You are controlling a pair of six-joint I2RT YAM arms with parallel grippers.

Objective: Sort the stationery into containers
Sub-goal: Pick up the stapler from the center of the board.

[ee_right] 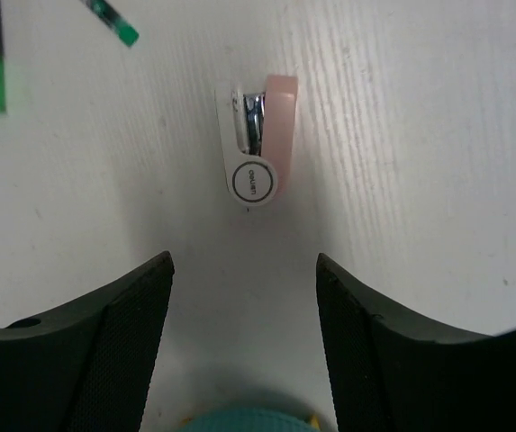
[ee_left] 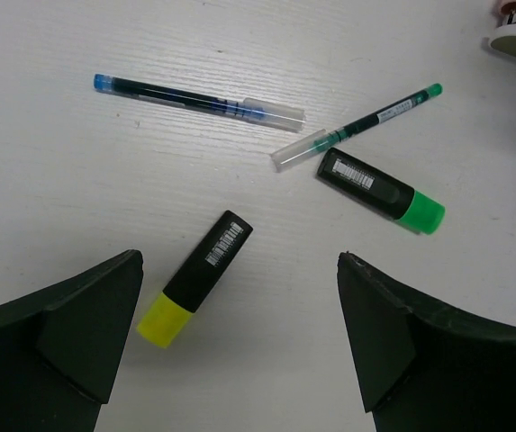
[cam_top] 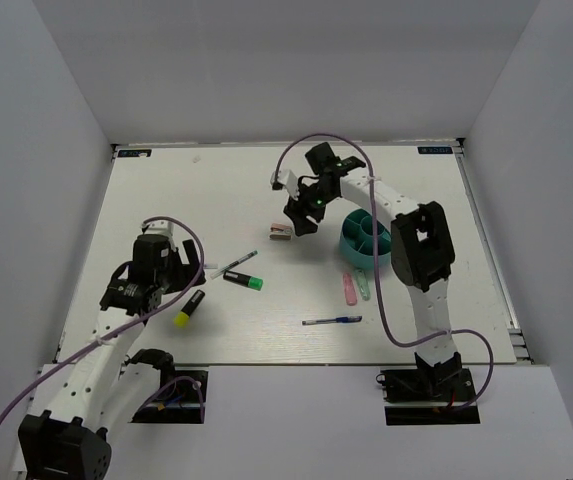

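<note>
My left gripper (cam_top: 196,273) (ee_left: 239,263) is open and empty above the table, with a yellow-capped black highlighter (ee_left: 196,277) (cam_top: 188,309) lying below, nearer its left finger. Beyond it lie a green-capped black highlighter (ee_left: 379,191) (cam_top: 244,281), a slim green pen (ee_left: 357,128) (cam_top: 231,266) and a blue pen (ee_left: 194,97) (cam_top: 332,321). My right gripper (cam_top: 301,222) (ee_right: 244,263) is open and empty, hovering just short of the small white-pink stapler (ee_right: 256,144) (cam_top: 280,232). The round teal organiser (cam_top: 364,237) (ee_right: 258,421) stands to the right of that gripper.
A pink marker (cam_top: 349,288) and a pale green marker (cam_top: 363,284) lie side by side in front of the organiser. White walls enclose the table on the left, back and right. The right arm's cable loops over the organiser.
</note>
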